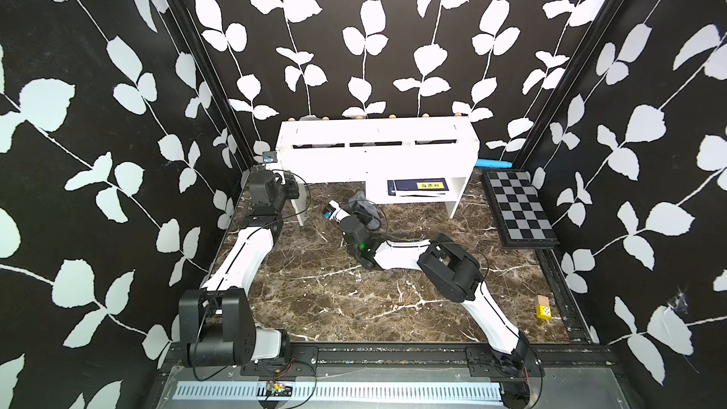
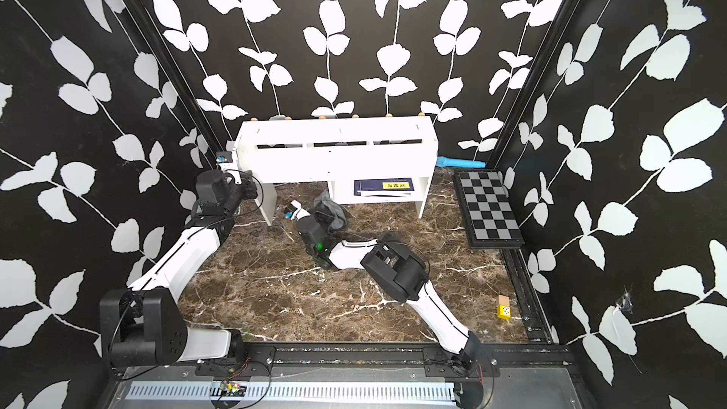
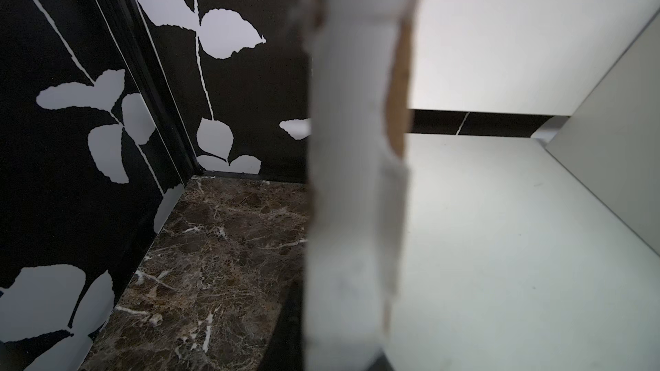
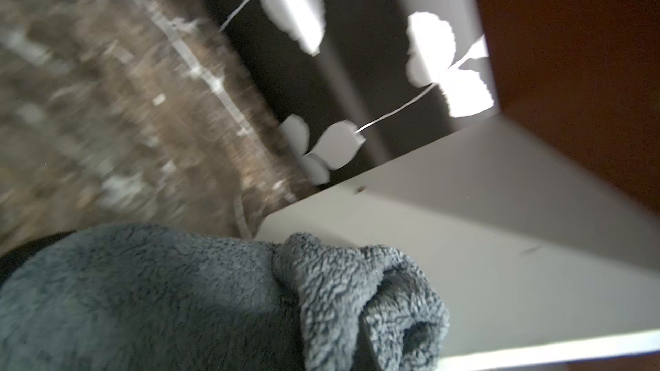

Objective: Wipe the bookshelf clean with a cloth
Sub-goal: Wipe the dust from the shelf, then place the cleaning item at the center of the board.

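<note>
Cloth [image 1: 369, 209] in low right gripper [image 1: 358, 214] beside bookshelf [image 1: 377, 159]

Both top views look steeply down from above the robot's base toward the back wall [image 1: 373, 33], sharing almost the whole table [image 1: 314, 300] and bookshelf [image 1: 377, 159]. The left wrist camera sits right against the bookshelf's end panel [image 3: 350, 173], facing the back corner. The right wrist camera peers over the cloth [image 4: 178, 298], close beside the bookshelf.

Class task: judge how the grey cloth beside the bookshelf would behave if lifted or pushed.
Likely floppy: the cloth is bunched in soft folds. Probably light, since its pile looks fluffy. Pushed along the bookshelf, it may crumple rather than slide.
</note>
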You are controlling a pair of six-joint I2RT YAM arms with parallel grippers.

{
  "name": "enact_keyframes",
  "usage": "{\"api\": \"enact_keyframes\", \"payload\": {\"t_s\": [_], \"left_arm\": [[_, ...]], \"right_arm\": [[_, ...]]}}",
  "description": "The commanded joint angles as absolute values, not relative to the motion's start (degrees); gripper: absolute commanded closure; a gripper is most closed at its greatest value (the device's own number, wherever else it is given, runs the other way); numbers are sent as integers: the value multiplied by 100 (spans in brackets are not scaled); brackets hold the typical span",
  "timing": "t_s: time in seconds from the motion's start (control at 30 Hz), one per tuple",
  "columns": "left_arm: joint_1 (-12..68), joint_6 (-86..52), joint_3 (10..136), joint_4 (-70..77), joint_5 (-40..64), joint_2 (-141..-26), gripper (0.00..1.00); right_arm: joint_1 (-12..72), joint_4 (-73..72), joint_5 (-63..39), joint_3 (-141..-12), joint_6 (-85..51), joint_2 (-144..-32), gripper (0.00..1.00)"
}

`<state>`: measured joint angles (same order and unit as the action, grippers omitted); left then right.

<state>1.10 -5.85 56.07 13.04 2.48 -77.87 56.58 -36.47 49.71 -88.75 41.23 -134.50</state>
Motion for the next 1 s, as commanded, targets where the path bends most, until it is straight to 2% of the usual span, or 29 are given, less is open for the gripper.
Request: {"api": "enact_keyframes", "payload": {"t_s": [0.0, 0.2, 0.33, 0.43, 0.63, 0.67, 0.7, 0.8, 0.87, 0.97], "left_arm": [[187, -1703, 5541, 1542, 940, -7548, 100], [191, -1723, 5532, 1561, 967, -7534, 100], [185, -1714, 5529, 1559, 960, -7532, 100], [185, -1720, 5536, 1559, 958, -7541, 100], [189, -1783, 5574, 1523, 942, -7613, 100], [185, -1795, 5583, 1508, 944, -7630, 100], [190, -1814, 5595, 1493, 946, -7649, 100], [190, -1829, 5632, 1446, 932, -7693, 100], [187, -1874, 5669, 1402, 908, -7734, 100], [185, -1935, 5767, 1275, 890, -7813, 100]], "right_arm": [[5577, -3131, 5096, -8818, 3203, -12985, 100], [5572, -3683, 5115, -9129, 3946, -12731, 100], [5581, -3617, 5073, -9081, 3710, -12379, 100], [5648, -3134, 4716, -8679, 2992, -12021, 100], [5700, -1435, 3418, -8157, 400, -11496, 100], [5697, -1225, 3331, -8152, 115, -11458, 90], [5698, -1010, 3237, -8097, -193, -11359, 70], [5684, -1014, 2578, -7639, -444, -10850, 40], [5679, -1066, 2395, -7277, -498, -10450, 31], [5605, -1120, 2423, -6709, -486, -9499, 21]]}}
